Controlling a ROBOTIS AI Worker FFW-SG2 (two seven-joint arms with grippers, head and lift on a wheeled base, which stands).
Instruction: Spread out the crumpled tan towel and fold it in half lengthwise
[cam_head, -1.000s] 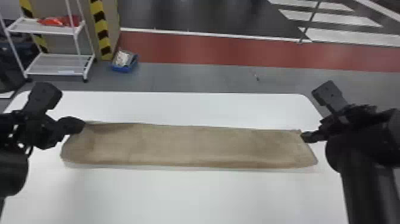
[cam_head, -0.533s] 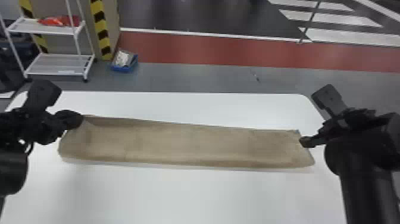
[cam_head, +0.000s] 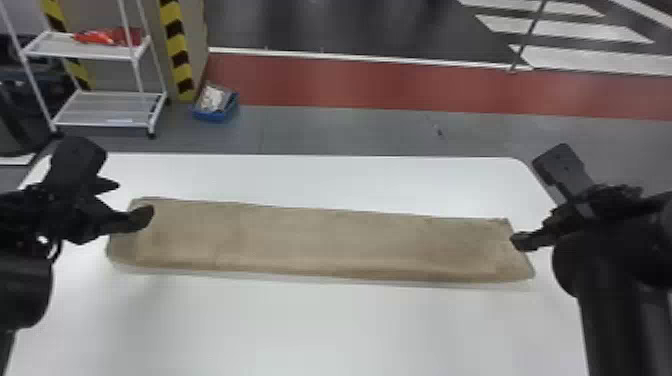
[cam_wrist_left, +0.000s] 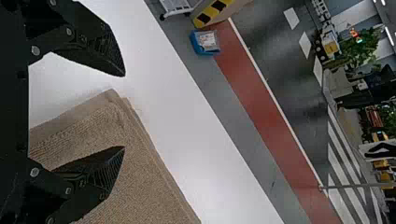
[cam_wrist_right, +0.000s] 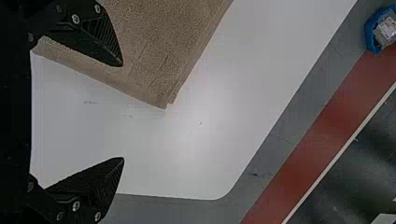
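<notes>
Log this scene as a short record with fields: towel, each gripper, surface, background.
towel: tan towel, folded into a long, narrow strip running left to right, lying fairly flat
left gripper: left gripper, open, at the towel's left end
right gripper: right gripper, open, at the towel's right end
surface: white table with a rounded far right corner
background: white wheeled rack and blue bin beyond the table's far edge

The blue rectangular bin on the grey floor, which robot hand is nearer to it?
Left. The black left hand is on the robot's side of the bin, somewhat left; the black right hand is far to its right.
</notes>
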